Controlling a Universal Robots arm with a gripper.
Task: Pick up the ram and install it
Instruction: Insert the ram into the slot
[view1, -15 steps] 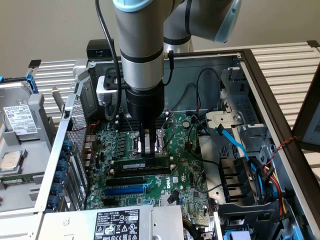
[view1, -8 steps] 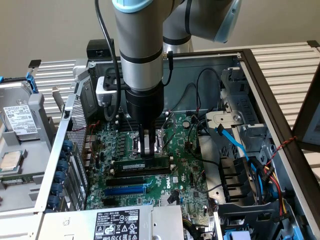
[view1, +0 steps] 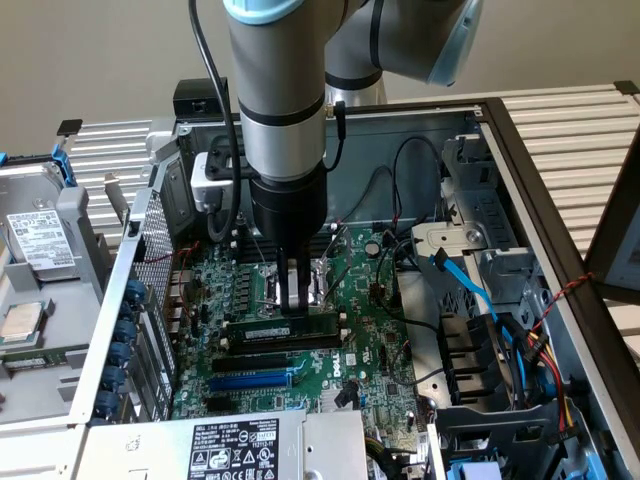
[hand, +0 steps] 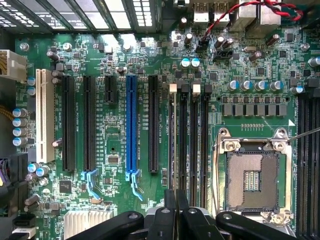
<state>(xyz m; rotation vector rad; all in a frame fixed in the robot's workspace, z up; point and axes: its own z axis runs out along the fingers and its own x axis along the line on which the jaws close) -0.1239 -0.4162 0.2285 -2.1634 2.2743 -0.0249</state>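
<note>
The ram (view1: 285, 327) is a thin green stick with black chips. It stands on edge over the green motherboard (view1: 375, 345), in line with the memory slots just in front of the CPU socket (view1: 315, 275). My gripper (view1: 294, 305) comes straight down on its middle, fingers shut on it. In the wrist view the ram (hand: 172, 140) is seen edge-on, running along the memory slot closest to the black expansion slot (hand: 153, 127). My gripper (hand: 175, 202) pinches its middle. I cannot tell whether the stick is seated in the slot.
Three more black memory slots (hand: 194, 145) lie between the ram and the CPU socket (hand: 251, 180). A blue slot (hand: 131, 125) and a white slot (hand: 44, 115) lie on the other side. Case walls, blue and black cables (view1: 465, 285) and a power supply (view1: 240, 445) crowd around the board.
</note>
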